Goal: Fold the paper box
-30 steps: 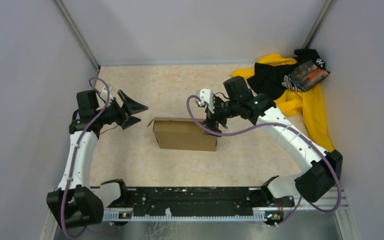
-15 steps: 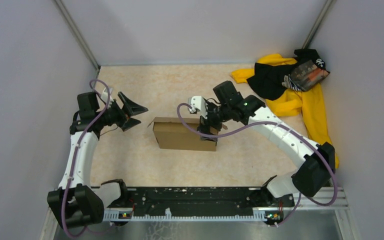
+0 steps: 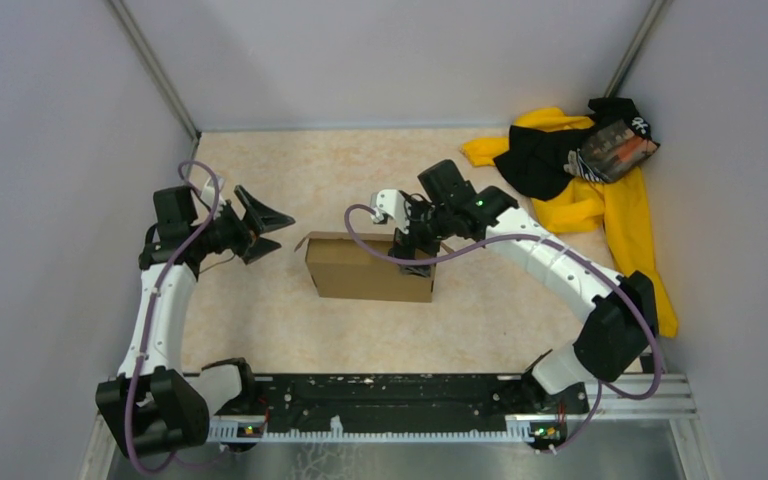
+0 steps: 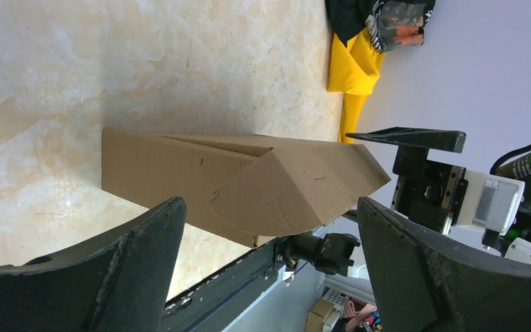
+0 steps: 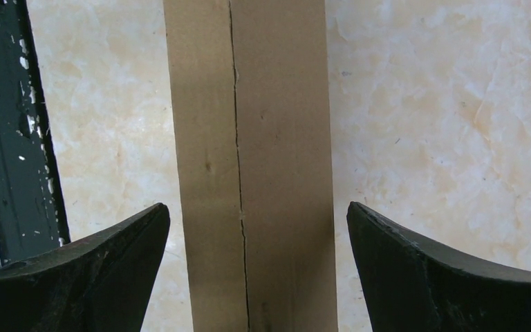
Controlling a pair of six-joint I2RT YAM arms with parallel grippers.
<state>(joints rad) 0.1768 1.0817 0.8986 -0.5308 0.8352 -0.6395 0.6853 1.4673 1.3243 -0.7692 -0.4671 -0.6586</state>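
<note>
Right gripper (image 3: 412, 252) has come down since a second ago and still sits over the right end of the paper box (image 3: 365, 270); left gripper (image 3: 272, 228) and box haven't moved. Right fingers (image 5: 97, 277) are spread wide and hold nothing. In the wrist view they straddle the box's narrow width, with table visible in the gap on both sides. Left fingers (image 4: 131, 277) are also spread and empty, pointed at the box's left end but apart from it. A rounded end flap there is angled, not flat. Box lies mid-frame in the top view on the beige marbled table (image 3: 310, 170), long side parallel to the black base rail (image 3: 390, 405). Yellow-and-black cloth pile (image 3: 600, 190) is upper right, well apart.
</note>
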